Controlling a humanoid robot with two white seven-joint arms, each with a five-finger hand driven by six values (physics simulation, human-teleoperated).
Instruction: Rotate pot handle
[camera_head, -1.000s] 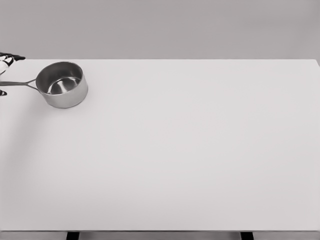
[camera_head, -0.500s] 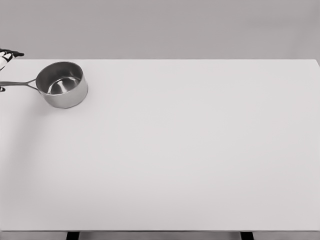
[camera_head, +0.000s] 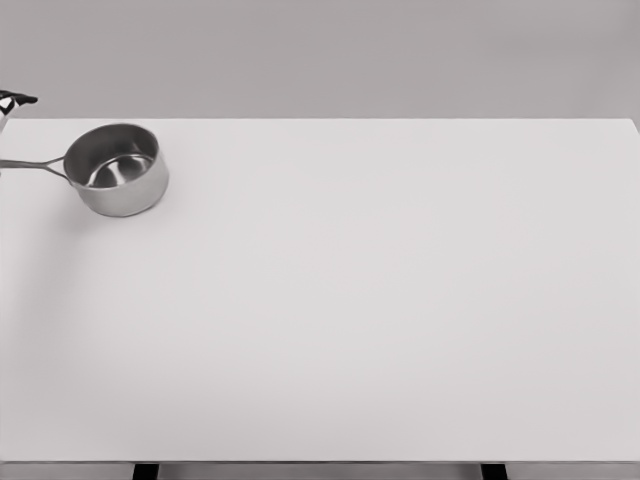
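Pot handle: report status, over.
Left hand barely in view at left edge, grip unclear; right out of view. Pot upright at table's far left, handle pointing left. Nothing in the way.

a small shiny steel pot (camera_head: 116, 182) stands upright and empty at the far left of the table (camera_head: 380, 300), its thin handle (camera_head: 30, 165) pointing left to the picture's edge.

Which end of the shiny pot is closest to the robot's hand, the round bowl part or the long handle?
The handle: it points left toward the hand at the picture's edge.
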